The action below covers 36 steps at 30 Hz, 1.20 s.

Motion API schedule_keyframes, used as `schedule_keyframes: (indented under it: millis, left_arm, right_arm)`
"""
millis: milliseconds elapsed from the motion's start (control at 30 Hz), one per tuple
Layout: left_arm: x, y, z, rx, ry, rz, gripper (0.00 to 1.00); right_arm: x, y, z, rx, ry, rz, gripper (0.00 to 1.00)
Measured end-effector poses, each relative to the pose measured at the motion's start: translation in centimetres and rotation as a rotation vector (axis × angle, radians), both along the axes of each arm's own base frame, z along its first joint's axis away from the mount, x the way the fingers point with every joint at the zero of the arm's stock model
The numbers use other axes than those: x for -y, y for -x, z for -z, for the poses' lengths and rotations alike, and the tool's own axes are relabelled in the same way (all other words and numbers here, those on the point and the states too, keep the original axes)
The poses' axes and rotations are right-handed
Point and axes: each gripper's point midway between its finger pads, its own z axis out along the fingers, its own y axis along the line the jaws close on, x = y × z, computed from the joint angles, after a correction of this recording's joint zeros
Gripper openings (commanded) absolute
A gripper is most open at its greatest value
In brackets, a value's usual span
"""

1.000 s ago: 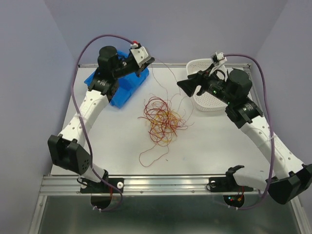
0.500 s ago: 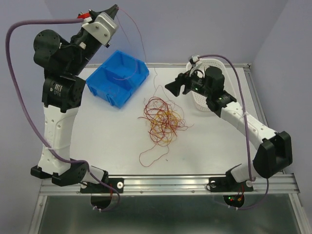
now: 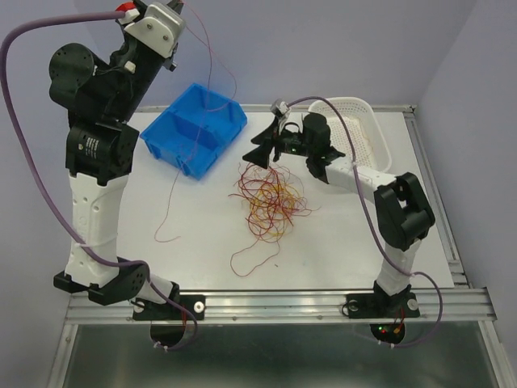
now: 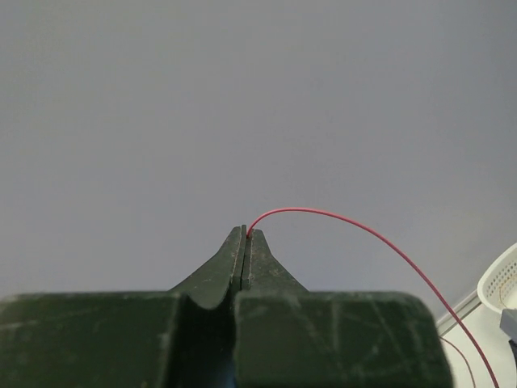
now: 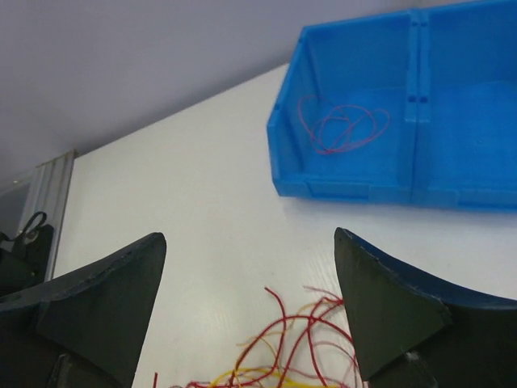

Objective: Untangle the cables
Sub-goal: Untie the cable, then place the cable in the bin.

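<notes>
Hair-thin red and yellow wire cables [image 3: 271, 202] lie mostly tangled on a white table [image 3: 347, 250]. The right gripper [image 5: 249, 242] gapes wide above them. Beyond, a blue plastic bin [image 5: 355, 174] holds perhaps one freed strand [image 5: 343, 129]. The left gripper [image 4: 245, 234], high up, pinches a single red strand [image 4: 339, 217].

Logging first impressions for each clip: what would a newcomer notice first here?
High at the far left, the left gripper is shut on a single red wire that hangs down past the blue bin to the table. At mid-table lies the tangle of red and yellow wires, the open right gripper poised at its far edge.
</notes>
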Motion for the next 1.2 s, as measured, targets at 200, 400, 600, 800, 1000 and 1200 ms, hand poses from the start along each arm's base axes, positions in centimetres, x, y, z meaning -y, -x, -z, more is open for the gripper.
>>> schedule_keyframes:
  millis: [200, 400, 600, 800, 1000, 1200]
  left_arm:
    - [0.1, -0.4, 1.3, -0.033, 0.002, 0.003, 0.0]
    - [0.6, -1.5, 4.1, -0.091, -0.007, 0.006, 0.0]
    - [1.5, -4.1, 8.3, -0.186, -0.03, 0.007, 0.0]
    - [0.8, -7.5, 10.9, -0.252, -0.025, -0.054, 0.0]
    - [-5.8, -12.1, 13.0, -0.293, 0.019, -0.203, 0.0]
    - [-9.6, -15.6, 15.1, -0.327, 0.041, -0.254, 0.0]
  right_arm:
    - [-2.2, 3.8, -2.2, 0.091, -0.156, -0.19, 0.9]
    - [-2.6, 6.9, -5.7, 0.19, -0.261, -0.31, 0.89]
    - [-3.4, 6.9, -5.9, 0.202, -0.294, -0.324, 0.86]
    - [-3.6, 6.3, -5.1, 0.181, -0.293, -0.31, 0.86]
    - [-3.3, 6.7, -4.1, 0.162, -0.285, -0.3, 0.86]
    - [-2.4, 8.0, -3.0, 0.127, -0.268, -0.294, 0.85]
